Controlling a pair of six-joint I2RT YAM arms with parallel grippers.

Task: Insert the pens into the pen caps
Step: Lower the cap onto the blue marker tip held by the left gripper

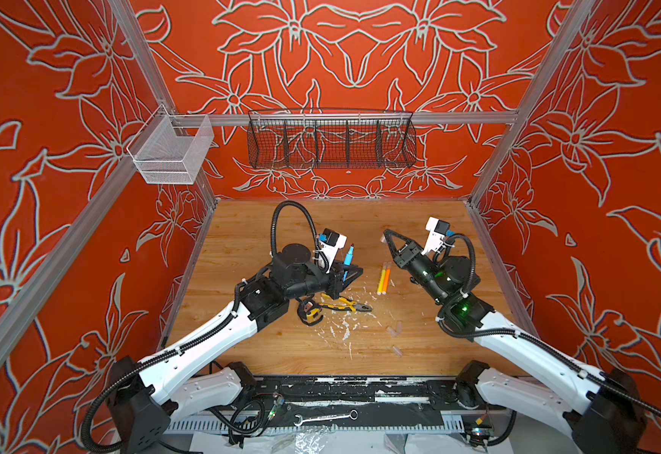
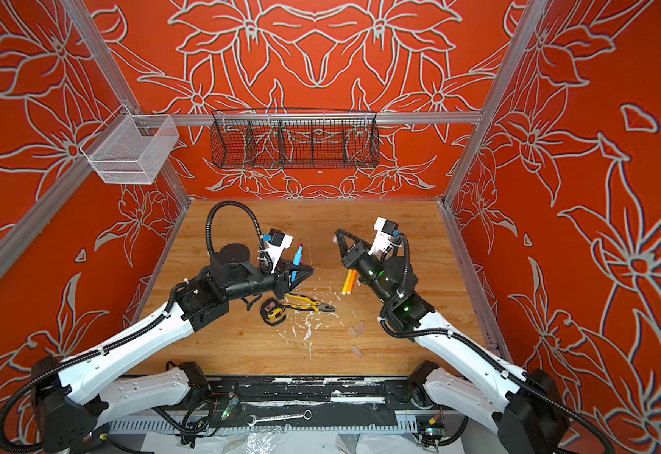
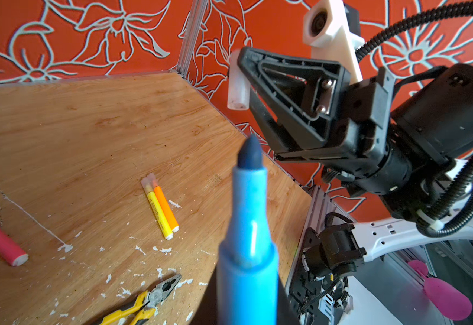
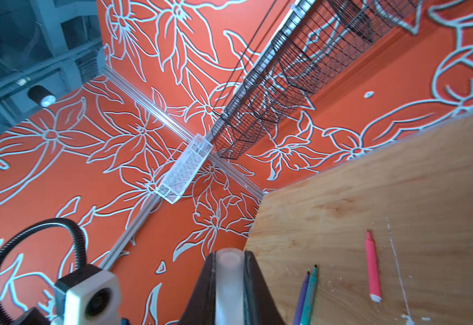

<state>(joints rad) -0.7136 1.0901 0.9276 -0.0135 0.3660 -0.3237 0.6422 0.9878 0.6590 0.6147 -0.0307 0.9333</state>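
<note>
My left gripper [image 1: 354, 272] is shut on a blue pen [image 1: 348, 257] whose dark tip points up and away; in the left wrist view the blue pen [image 3: 248, 239] fills the foreground. My right gripper [image 1: 385, 235] is shut on a clear pen cap [image 3: 238, 84], seen between its jaws in the right wrist view as the cap [image 4: 229, 281]. Pen tip and cap are apart. A yellow pen [image 1: 381, 280] and an orange pen [image 1: 386, 277] lie side by side, capped. Two loose caps [image 1: 395, 328] and a third cap [image 1: 396, 350] lie nearer the front. Purple [image 4: 303, 298], green [image 4: 310, 295] and pink [image 4: 372, 267] pens lie on the table.
Yellow-handled pliers [image 1: 344, 304] and a tape measure [image 1: 309, 312] lie under the left arm among white flecks. A black wire basket [image 1: 331, 139] and a white mesh basket [image 1: 171, 151] hang on the walls. A wrench [image 1: 323, 418] rests on the front rail.
</note>
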